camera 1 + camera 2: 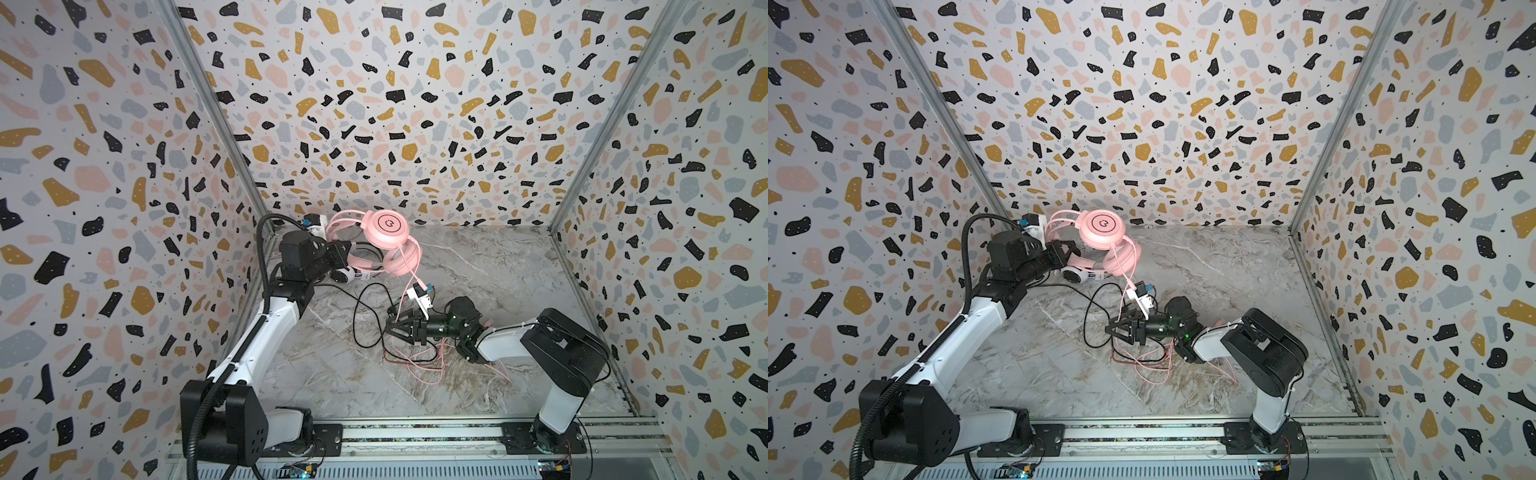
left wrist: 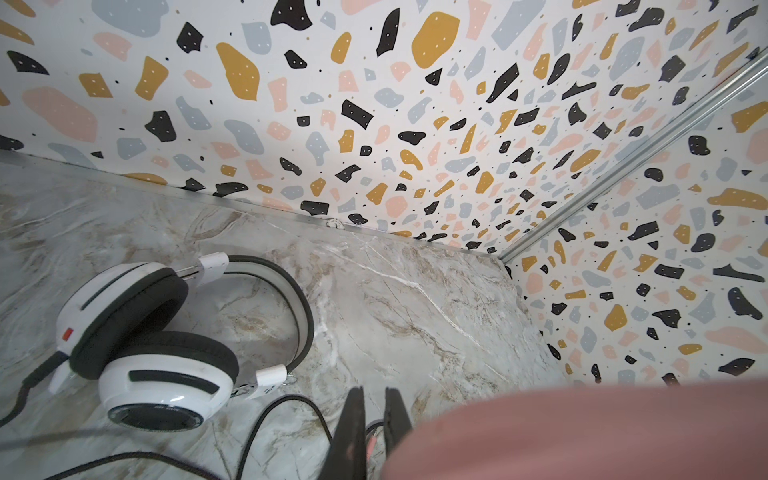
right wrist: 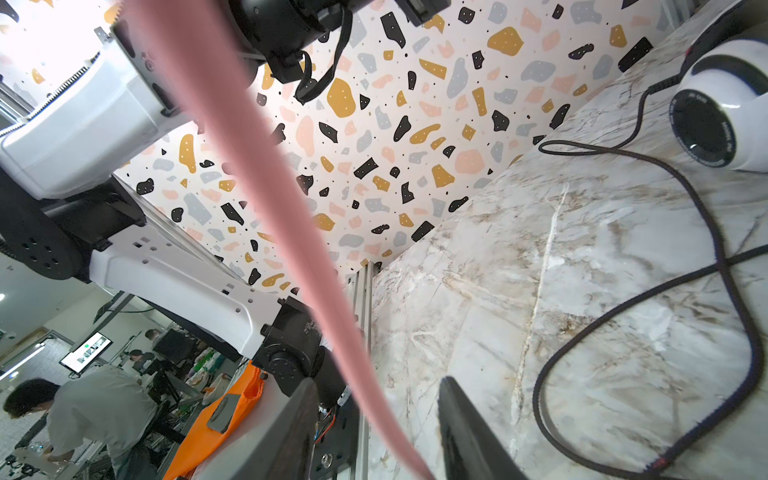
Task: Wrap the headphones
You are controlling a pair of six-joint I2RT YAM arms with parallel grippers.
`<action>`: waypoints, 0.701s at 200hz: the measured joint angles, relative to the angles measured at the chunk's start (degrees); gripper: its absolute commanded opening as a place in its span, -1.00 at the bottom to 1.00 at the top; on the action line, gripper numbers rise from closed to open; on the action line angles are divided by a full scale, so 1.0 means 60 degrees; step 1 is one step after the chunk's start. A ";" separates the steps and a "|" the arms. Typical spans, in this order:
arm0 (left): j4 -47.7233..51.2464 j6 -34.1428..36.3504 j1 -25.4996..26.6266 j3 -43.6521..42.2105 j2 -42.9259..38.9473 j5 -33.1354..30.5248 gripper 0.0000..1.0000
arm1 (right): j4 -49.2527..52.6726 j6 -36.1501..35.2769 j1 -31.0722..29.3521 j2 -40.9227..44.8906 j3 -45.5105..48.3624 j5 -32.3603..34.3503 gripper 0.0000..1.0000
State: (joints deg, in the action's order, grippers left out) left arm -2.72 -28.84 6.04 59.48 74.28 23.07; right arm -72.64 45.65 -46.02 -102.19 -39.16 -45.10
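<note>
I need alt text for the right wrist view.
A blurred pink cable passes between the fingers of the open right gripper. A black cable loops on the marble table near a white ear cup.

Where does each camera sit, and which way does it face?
Top view: high over the front rail, looking down at the table; both arms.
Top view: same head and aim; pink headset, both arms.
Left wrist: behind the left tool, jaws shut, facing the white headset.
Right wrist: behind the right tool, jaws open around the pink cable, facing the left arm.
Shared: both wrists show the white headset.
</note>
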 measured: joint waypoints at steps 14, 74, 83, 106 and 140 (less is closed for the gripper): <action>-0.0098 -0.0087 0.0000 0.0000 0.0000 0.0138 -1.00 | -0.0095 0.0084 0.0000 -0.0146 0.0004 0.0055 -0.34; -0.1031 -0.0736 -0.0200 -0.0299 0.0022 0.0849 -1.00 | -0.0554 0.0204 0.0146 -0.0219 0.0976 0.0310 -0.75; -0.1144 -0.0860 -0.0266 -0.0339 0.0062 0.0943 -1.00 | -0.0572 0.0186 0.0222 -0.0135 0.1213 0.0375 -0.83; -0.1348 -0.1064 -0.0382 -0.0397 0.0168 0.1078 -1.00 | -0.0412 0.0066 0.0492 0.0353 0.1683 0.0565 -1.00; -0.1585 -0.1377 -0.0426 -0.0503 0.0171 0.1078 -1.00 | 0.0845 -0.0652 0.0681 0.1672 0.1756 0.1035 -1.00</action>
State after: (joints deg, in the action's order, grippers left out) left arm -12.23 -37.10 3.49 56.47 75.31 29.54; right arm -67.57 41.74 -41.93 -92.16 -28.62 -38.89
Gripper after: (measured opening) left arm 0.083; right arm 0.072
